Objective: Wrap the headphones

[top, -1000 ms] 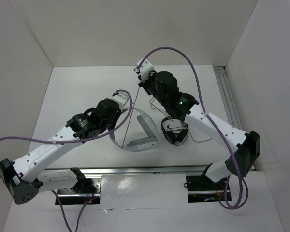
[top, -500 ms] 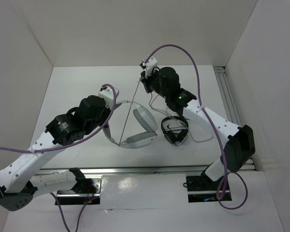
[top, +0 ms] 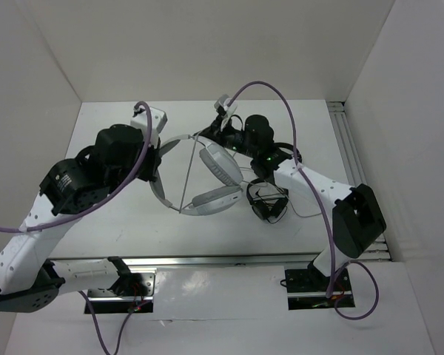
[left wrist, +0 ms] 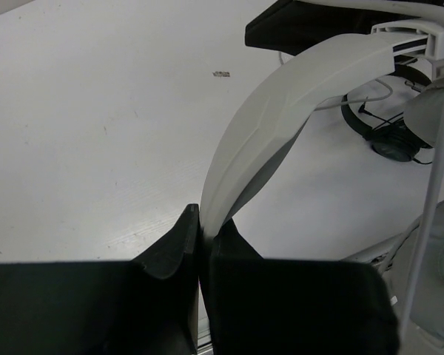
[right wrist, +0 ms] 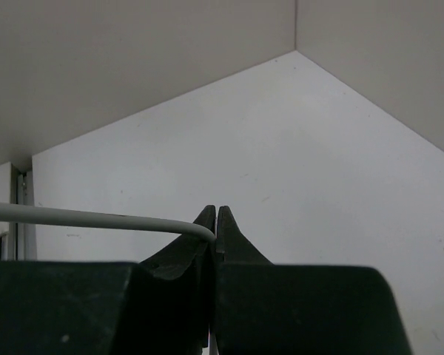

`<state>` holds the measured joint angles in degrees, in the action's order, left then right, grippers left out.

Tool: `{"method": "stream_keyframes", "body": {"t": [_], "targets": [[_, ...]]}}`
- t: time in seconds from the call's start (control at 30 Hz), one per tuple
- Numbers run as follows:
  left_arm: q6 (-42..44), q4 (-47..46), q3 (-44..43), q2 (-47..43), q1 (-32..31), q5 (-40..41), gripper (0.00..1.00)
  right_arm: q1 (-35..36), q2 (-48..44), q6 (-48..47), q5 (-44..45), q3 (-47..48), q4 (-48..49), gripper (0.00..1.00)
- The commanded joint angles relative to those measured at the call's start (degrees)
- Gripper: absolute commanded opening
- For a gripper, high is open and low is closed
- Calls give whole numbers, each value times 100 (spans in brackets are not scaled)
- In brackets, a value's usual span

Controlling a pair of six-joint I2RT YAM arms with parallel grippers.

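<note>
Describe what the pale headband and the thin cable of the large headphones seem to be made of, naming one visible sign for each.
Headband: probably moulded plastic, matt pale grey; it holds a smooth stiff arc with a crisp ridge where the left tool pinches it.
Cable: likely rubbery or plastic-sheathed wire, smooth light grey; it bends softly into the right tool.

White table (top: 207,240), walled on three sides. Bears small black on-ear headphones (top: 267,201) right of centre, and tiny dark speck (left wrist: 220,73) on bare surface. Edged by metal rail (top: 353,159) at right.
</note>
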<state>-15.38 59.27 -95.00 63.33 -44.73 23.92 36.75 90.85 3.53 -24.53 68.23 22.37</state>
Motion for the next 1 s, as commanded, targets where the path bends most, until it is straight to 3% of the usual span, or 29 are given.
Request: {"method": "stream_keyframes", "body": {"t": [0.0, 0.17, 0.5, 0.67, 0.77, 0.97], "targets": [[-405, -689, -1019, -49, -115, -652, 0, -291, 371, 455, 283, -204, 346, 0], [-537, -715, -1239, 38, -115, -1785, 0, -291, 530, 946, 790, -204, 566, 0], [-466, 41, -1249, 408, -115, -2235, 0, -862, 838, 1159, 1487, 682, -188, 0], [-545, -99, -941, -110, -115, -1479, 0, -1231, 839, 1334, 864, 474, 64, 0], [-685, -152, -1520, -110, -62, -1408, 0, -1171, 1021, 1387, 109, 218, 407, 0], [-949, -608, -2426, 320, -9, -1110, 0, -548, 1784, 2640, -2034, -547, 3147, 0]]}}
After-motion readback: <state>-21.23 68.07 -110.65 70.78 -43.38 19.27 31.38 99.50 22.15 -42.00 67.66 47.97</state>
